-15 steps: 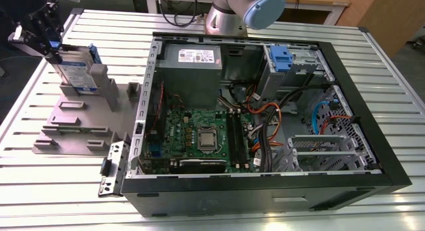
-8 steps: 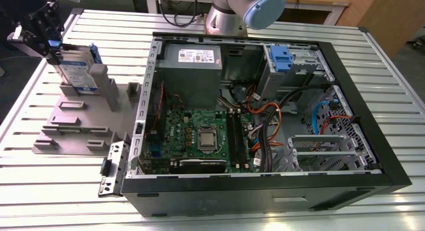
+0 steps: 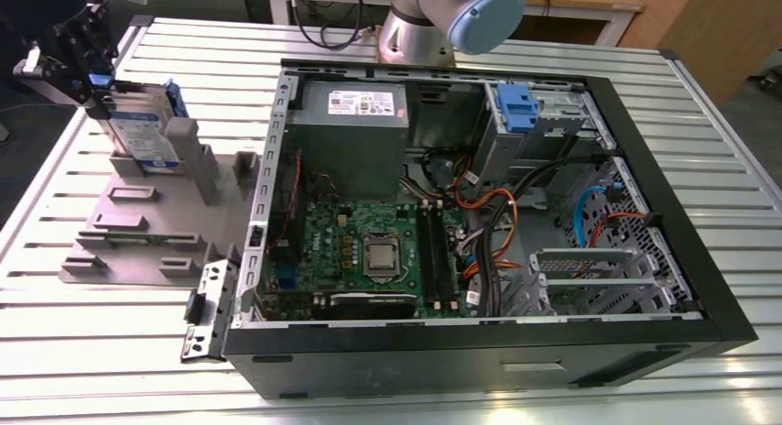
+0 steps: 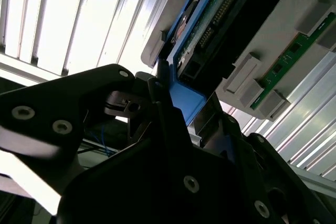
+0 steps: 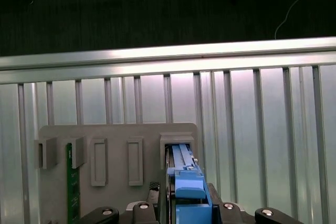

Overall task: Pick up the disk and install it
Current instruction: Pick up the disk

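The gripper (image 3: 101, 93) is closed on the disk (image 3: 141, 132), clamping its upper edge at the far corner of the table (image 3: 110, 370), on the exterior view's left. In both wrist views the black fingers (image 4: 160, 103) press either side of the disk's blue rail (image 5: 186, 182) - no gap shows between pad and plastic. The disk stands on edge, its labelled face towards the exterior view's front, and its lower end sits in a slot of the grey holder (image 3: 135, 237). In the first wrist view the rail runs from the gripper (image 5: 185, 211) down into that slot, at one end of the holder (image 5: 115, 135). A green memory stick (image 5: 70, 182) rests in another slot, well apart from the disk. The second wrist view shows the disk's underside (image 4: 220, 14) - circuit board and connector - hard against the holder's wall. The open case (image 3: 721, 288) lies on its side just beside the holder, on the exterior view's right, with the arm's base (image 3: 422, 27) behind it.
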